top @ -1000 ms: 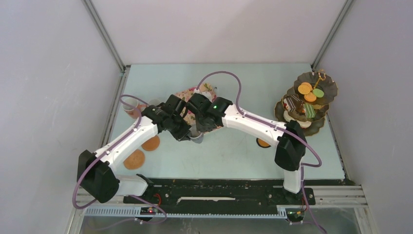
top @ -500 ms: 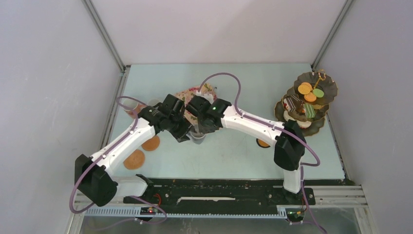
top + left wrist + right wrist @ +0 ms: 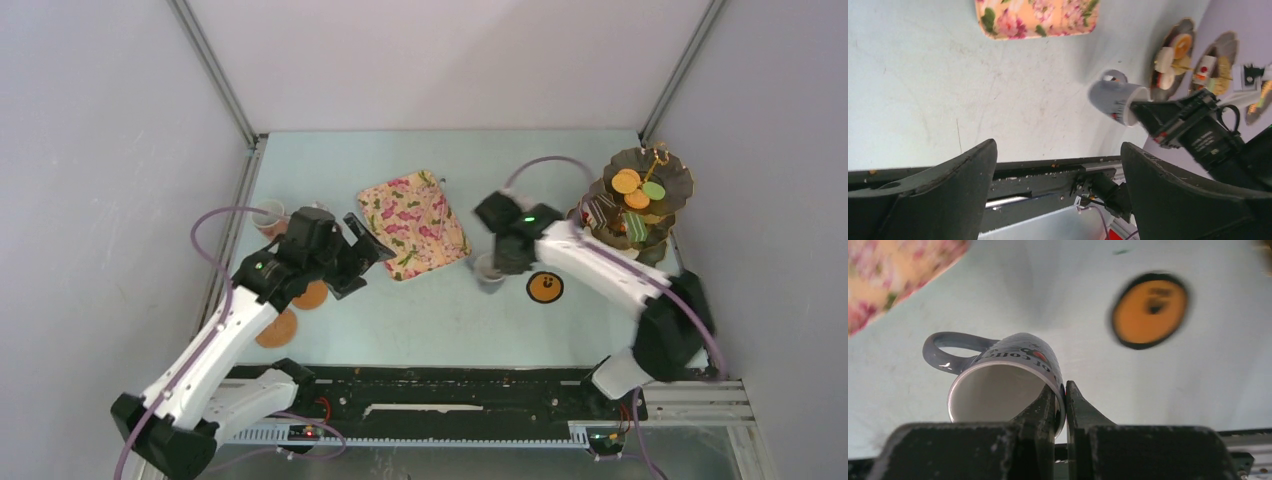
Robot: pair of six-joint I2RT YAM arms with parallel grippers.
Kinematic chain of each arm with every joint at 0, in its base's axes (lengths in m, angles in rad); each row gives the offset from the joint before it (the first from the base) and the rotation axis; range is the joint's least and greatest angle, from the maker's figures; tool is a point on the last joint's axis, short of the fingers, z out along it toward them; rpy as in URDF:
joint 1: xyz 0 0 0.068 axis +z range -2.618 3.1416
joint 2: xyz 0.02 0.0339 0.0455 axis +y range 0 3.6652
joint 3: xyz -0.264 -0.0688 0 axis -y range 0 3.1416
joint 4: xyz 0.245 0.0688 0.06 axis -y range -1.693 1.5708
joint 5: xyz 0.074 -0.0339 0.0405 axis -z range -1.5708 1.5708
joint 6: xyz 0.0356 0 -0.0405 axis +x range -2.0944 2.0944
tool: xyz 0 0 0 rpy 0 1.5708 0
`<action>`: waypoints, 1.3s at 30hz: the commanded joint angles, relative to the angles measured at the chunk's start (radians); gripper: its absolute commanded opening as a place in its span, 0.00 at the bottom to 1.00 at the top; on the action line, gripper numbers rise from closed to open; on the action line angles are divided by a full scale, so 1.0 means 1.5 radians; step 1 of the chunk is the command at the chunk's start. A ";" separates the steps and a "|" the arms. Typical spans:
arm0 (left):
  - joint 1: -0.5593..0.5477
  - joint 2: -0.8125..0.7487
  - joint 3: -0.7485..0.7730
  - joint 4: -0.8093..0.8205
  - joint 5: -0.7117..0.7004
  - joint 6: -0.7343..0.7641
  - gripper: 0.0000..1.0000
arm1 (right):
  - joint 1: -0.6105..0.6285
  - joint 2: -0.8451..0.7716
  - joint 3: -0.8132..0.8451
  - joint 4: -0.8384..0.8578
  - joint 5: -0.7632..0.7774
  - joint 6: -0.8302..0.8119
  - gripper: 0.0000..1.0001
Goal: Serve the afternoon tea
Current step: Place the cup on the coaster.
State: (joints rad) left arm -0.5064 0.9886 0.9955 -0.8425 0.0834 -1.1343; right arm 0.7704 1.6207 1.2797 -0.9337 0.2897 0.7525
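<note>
Right gripper (image 3: 1061, 392) clamps the tilted grey mug (image 3: 998, 380) by its rim (one finger inside).

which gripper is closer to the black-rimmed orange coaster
Right. The right gripper, shut on the rim of the grey mug, hangs just left of the black-rimmed coaster. The left gripper, open, is well to the left, beyond the floral tray.
</note>
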 commanded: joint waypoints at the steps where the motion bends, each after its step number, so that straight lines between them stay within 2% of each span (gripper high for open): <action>1: 0.029 -0.075 -0.028 0.087 0.039 0.096 0.98 | -0.119 -0.192 -0.083 -0.019 0.034 -0.042 0.00; 6: 0.035 -0.107 -0.034 0.109 0.043 0.131 0.98 | -0.273 -0.275 -0.181 0.002 0.013 -0.068 0.00; 10: 0.044 -0.098 -0.022 0.101 0.050 0.147 0.98 | -0.325 -0.309 -0.235 0.065 -0.015 -0.079 0.00; 21: 0.056 -0.087 -0.002 0.079 0.049 0.176 0.97 | -0.336 -0.245 -0.265 0.168 -0.020 -0.073 0.00; 31: 0.111 -0.106 -0.002 0.010 -0.033 0.245 0.97 | -0.332 -0.219 -0.276 0.152 0.021 -0.073 0.00; 34: 0.145 -0.100 -0.028 -0.007 -0.045 0.275 0.98 | -0.331 -0.216 -0.276 0.156 0.014 -0.079 0.13; 39: 0.189 -0.119 -0.070 -0.039 -0.175 0.327 0.99 | -0.330 -0.226 -0.272 0.152 -0.006 -0.086 0.30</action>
State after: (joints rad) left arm -0.2699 0.8364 0.9363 -0.8452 -0.0074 -0.7437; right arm 0.2710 1.3083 0.8570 -0.7311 0.2832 0.6346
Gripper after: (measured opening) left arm 0.977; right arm 0.235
